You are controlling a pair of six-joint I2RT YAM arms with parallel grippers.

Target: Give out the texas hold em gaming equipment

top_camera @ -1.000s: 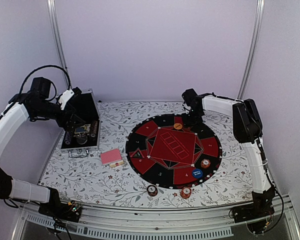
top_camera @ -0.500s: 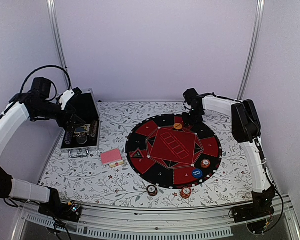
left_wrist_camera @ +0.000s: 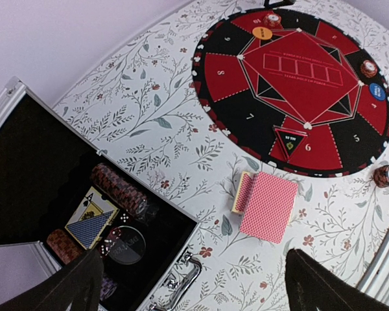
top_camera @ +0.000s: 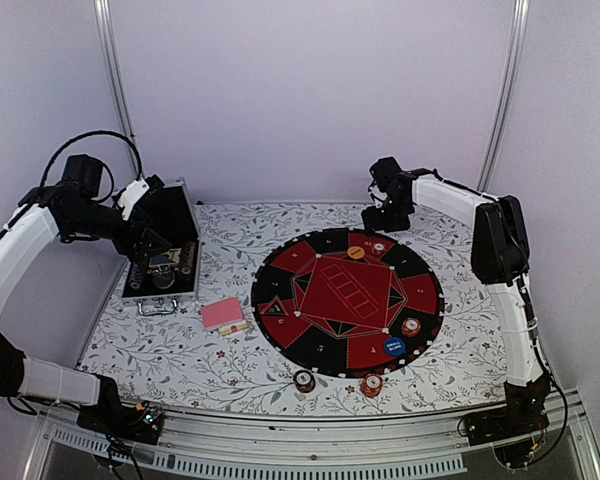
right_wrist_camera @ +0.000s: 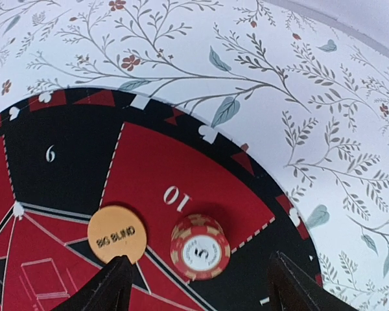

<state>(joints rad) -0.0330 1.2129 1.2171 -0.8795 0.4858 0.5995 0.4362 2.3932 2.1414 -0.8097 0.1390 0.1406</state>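
Spread and empty, the right gripper [top_camera: 380,217] is hovering over a chip stack [right_wrist_camera: 200,248] beside the orange button [right_wrist_camera: 117,234] on the mat [right_wrist_camera: 149,172]; the open left gripper [top_camera: 140,242] is hanging above the case [left_wrist_camera: 8,97], whose chip rolls [left_wrist_camera: 120,189], like the nearby deck [left_wrist_camera: 269,206], seem undistributed.

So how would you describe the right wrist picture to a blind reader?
A stack of red poker chips sits on the red segment marked 10 of the mat, an orange BIG BLIND disc left of it. Two gripper fingers, spread apart, frame them at the bottom; flowered tablecloth beyond.
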